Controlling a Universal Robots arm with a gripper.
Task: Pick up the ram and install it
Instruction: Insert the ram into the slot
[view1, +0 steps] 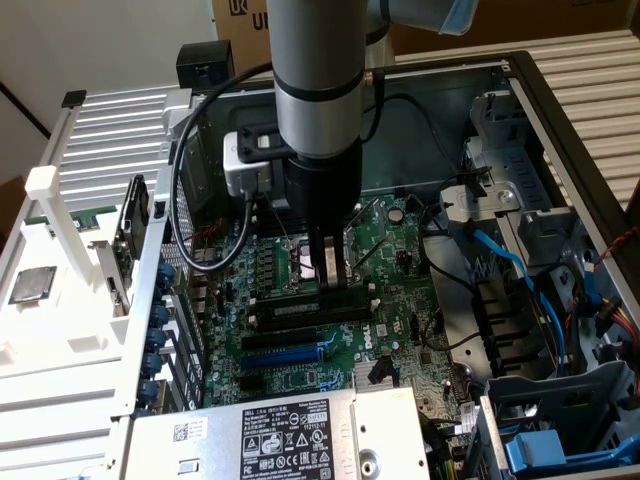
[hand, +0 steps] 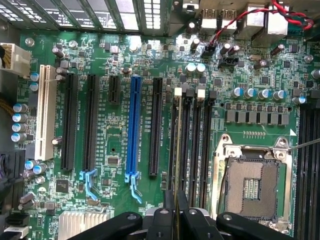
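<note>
In the exterior view, the gripper (view1: 328, 272) is lowered inside the open computer case (view1: 560, 110) over the motherboard (view1: 400, 250), its fingers reaching down to the ram (view1: 310, 308), which lies in a memory slot directly beneath the fingertips, just beside the processor socket (view1: 305, 258). In the wrist view, the gripper (hand: 176, 207) is closed on the ram (hand: 176, 150), held edge-on between the two fingers and standing in the memory slot (hand: 187, 145), with the empty processor socket (hand: 252, 187) just beside the fingers and the blue expansion slot (hand: 134, 125) farther off on the other side.
</note>
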